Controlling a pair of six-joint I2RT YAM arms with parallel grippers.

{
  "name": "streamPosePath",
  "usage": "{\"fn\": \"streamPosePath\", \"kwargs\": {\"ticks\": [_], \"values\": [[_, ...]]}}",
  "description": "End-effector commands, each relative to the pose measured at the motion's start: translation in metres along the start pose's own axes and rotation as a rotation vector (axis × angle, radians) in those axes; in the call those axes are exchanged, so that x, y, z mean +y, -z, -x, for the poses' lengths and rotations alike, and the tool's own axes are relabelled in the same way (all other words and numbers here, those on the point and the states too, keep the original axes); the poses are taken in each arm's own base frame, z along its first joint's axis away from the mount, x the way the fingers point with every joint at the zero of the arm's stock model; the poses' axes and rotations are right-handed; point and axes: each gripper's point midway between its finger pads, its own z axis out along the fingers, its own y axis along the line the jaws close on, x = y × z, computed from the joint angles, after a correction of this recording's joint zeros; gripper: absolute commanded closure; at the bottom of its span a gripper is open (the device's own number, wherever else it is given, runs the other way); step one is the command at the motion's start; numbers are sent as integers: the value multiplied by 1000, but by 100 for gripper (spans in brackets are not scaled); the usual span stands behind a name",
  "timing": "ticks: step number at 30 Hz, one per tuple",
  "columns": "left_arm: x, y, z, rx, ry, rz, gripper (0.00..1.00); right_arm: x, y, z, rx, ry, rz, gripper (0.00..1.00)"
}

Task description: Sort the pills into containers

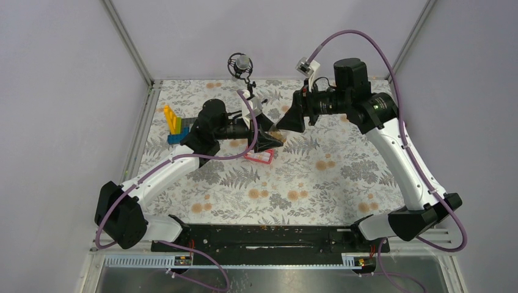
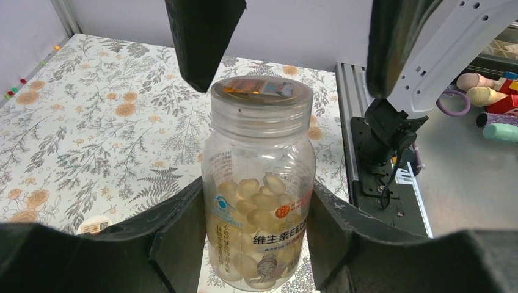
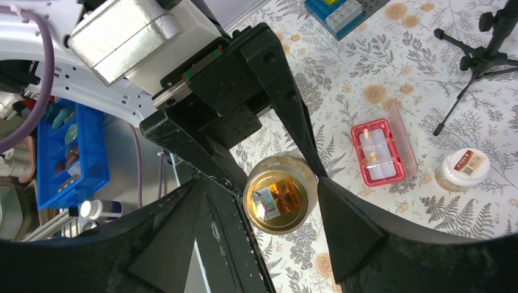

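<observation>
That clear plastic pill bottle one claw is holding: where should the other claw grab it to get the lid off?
By the round clear lid, on its side wall, coming straight at its labelled top. The left gripper clamps the clear plastic pill bottle around its body, so only the lid is free. The right gripper faces it, open, one finger on each side.

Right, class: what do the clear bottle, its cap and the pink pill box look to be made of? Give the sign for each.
The clear bottle: probably glossy transparent plastic, though glass is possible; the pills show through its wall. Its cap: likewise clear glossy plastic, with light glinting on its rim. The pink box: opaque moulded plastic, smooth, with pale compartments inside.
</observation>
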Motion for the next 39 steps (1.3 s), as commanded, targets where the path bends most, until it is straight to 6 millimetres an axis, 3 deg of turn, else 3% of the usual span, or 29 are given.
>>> {"fn": "streamPosePath", "kwargs": {"ticks": [1, 6, 11, 13, 15, 17, 20, 26, 29, 32, 35, 39], "values": [[-12, 0, 37, -73, -107, -55, 100, 9, 0, -5, 28, 58, 63, 25], [-14, 1, 38, -73, -108, -60, 100, -13, -11, -8, 45, 57, -46, 32], [-14, 2, 37, -77, -112, -54, 100, -52, -22, 3, -3, -41, -276, 44], [-13, 2, 38, -80, -112, -50, 100, -64, -22, 11, -51, -100, -347, 44], [-13, 2, 38, -80, -112, -47, 100, -69, -22, 18, -87, -139, -380, 38], [-12, 2, 37, -77, -109, -43, 100, -66, -20, 22, -105, -164, -385, 28], [-10, 2, 34, -71, -105, -35, 100, -45, -20, 24, -96, -134, -276, 18], [-8, 2, 30, -61, -102, -27, 100, -3, -5, 1, -4, 32, -24, 11], [-10, 2, 31, -62, -102, -32, 100, 9, 4, -18, 78, 120, 41, 16], [-12, 2, 31, -60, -100, -46, 100, 4, 8, -24, 135, 166, 23, 22], [-14, 2, 31, -58, -101, -57, 100, -3, 7, -22, 140, 186, -2, 29], [-12, 2, 30, -48, -96, -51, 100, -14, -3, -8, 82, 128, -59, 48]]}}
